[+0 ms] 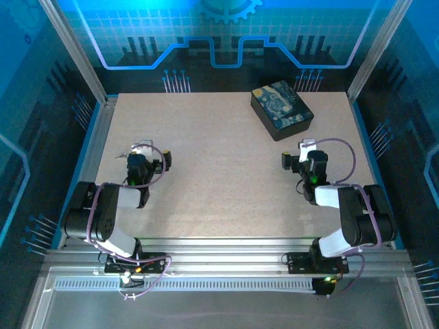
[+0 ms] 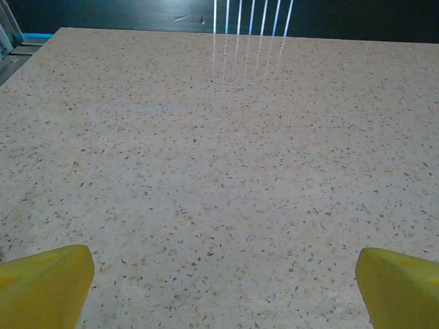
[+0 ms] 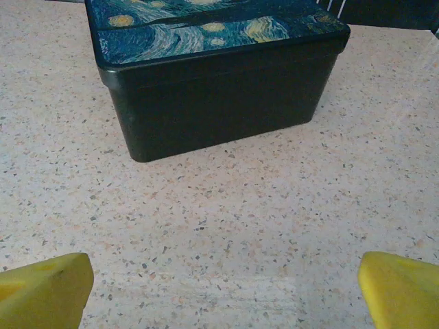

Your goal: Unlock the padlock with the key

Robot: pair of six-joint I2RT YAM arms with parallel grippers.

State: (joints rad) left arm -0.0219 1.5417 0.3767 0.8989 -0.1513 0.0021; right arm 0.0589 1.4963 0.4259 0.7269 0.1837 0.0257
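— Beige speckled counter (image 1: pixel 219 192), entry one. What stands on it?
— Entry two: black box (image 1: pixel 281 110), rectangular, lid on, the lid painted in blue and yellow swirls. Seen from above it sits at 1 o'clock on the counter, near the far edge and turned askew to it.
— Left hand?
— Entry three: left hand (image 1: pixel 143 149), at 9 o'clock on the counter, pointing toward 12. State: wide, holding nothing. In its wrist camera the two yellow fingertips (image 2: pixel 48 288) show at 7 and 5 o'clock, with plain counter (image 2: pixel 219 171) between and ahead of them.
— Right hand?
— Entry four: right hand (image 1: pixel 304 152), at 3 o'clock on the counter, likewise pointing toward 12. State: wide, holding nothing. Its yellow fingertips (image 3: pixel 44 291) show at 7 and 5 o'clock in the wrist camera.
— Box against right hand?
— From above, the box lies at 11 o'clock from that hand, near but apart. From the wrist the box (image 3: pixel 219 103) stands at 12 o'clock, one long black wall facing the fingers, with a strip of counter between wall and fingertips.
— Hands against each other?
— Well apart, level with one another, open counter between them.
— Surroundings?
— Grey metal rails (image 1: pixel 226 250) along the counter's 6 o'clock edge; blue-lit panels (image 1: pixel 219 27) behind at 12 o'clock.
— And the padlock, the key?
— Position: cannot tell.
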